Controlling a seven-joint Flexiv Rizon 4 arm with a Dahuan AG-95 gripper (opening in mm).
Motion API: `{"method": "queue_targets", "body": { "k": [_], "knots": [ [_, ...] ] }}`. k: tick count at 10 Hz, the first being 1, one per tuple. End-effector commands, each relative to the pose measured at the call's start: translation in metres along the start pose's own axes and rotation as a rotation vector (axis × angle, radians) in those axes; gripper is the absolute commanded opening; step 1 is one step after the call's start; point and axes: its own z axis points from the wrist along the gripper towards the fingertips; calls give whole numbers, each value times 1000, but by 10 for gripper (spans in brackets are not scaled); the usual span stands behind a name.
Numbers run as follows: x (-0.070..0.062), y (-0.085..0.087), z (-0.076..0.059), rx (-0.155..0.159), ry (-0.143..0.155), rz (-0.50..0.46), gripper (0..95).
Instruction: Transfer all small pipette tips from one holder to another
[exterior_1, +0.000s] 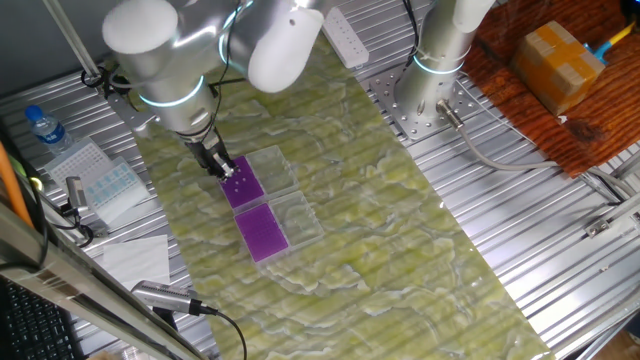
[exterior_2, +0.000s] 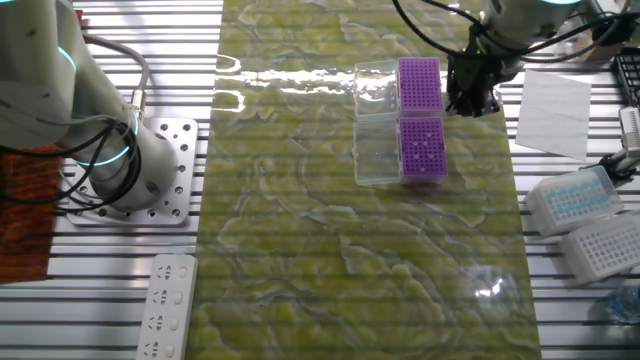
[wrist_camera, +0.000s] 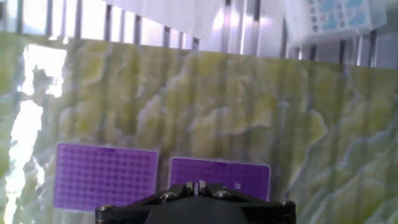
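Landmark: the two purple racks sitting end to end on the green mat (exterior_1: 400, 220), each with a clear lid flipped open beside it.
Tips: the small pipette tips (exterior_2: 424, 150) show as pale dots on the tip rack (exterior_2: 424, 150); the empty rack (exterior_2: 419, 83) touching its end looks bare.
Gripper: the gripper (exterior_1: 216, 163) hangs at the outer edge of the tip rack in one fixed view, though the other fixed view puts it closer to the empty rack, so don't quote me. Fingers look pinched close together; can't tell if there's a tip in there, way too small.
Doing it well: I'd line up straight over one dot, come down dead vertical, pinch lightly, then lift clear before sliding over to a hole in the empty rack.
In the way: the clear lids (exterior_2: 376, 118) are on the far side of the racks from the gripper, so no bother.
Other stuff: white tip boxes (exterior_2: 590, 225), some paper (exterior_2: 553, 112), a water bottle (exterior_1: 45, 128) and a power strip (exterior_2: 168, 305) are all off the mat, well away from the racks.
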Motion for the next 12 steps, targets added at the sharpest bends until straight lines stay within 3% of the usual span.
{"method": "queue_targets", "body": {
  "k": [1, 2, 3, 6, 12],
  "knots": [
    [0, 0, 0, 7, -14, 49, 0],
    [0, 3, 0, 11, -14, 63, 0],
    [1, 22, 6, 13, -20, 81, 0],
    [3, 40, 15, 14, -22, 103, 0],
    [10, 59, 33, 11, -28, 123, 0]
  ]
}}
